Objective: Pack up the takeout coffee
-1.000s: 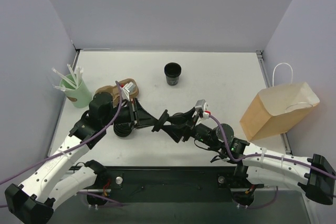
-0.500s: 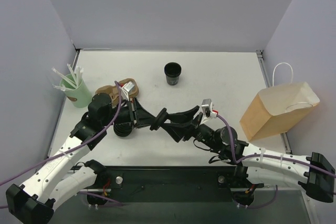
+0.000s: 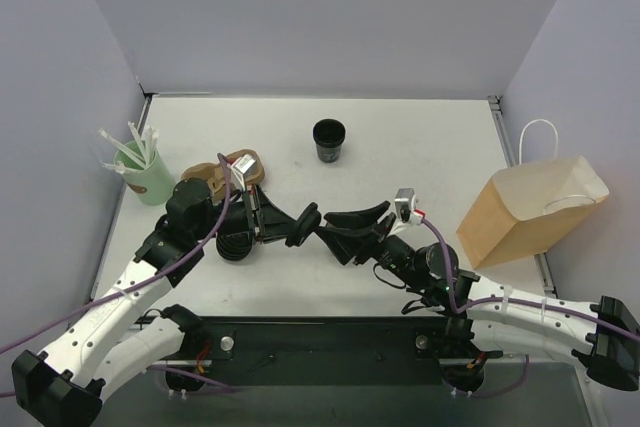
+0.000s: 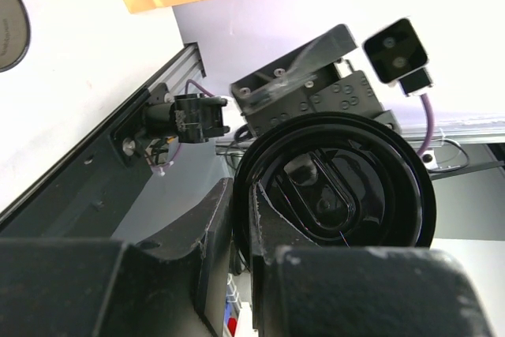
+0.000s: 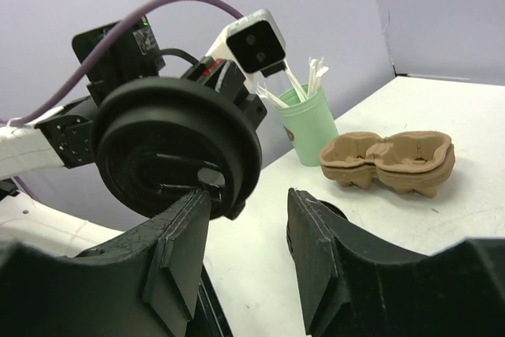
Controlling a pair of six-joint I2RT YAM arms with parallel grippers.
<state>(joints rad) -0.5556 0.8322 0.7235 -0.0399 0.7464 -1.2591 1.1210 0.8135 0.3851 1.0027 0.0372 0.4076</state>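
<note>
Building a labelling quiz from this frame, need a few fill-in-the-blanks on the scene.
1. The left gripper is shut on a black ___.
2. The right gripper faces it with its jaws ___.
3. The white straws stand in a ___ cup.
4. The paper bag lies on the robot's ___ side.

Missing words: lid; open; mint-green; right.
</note>
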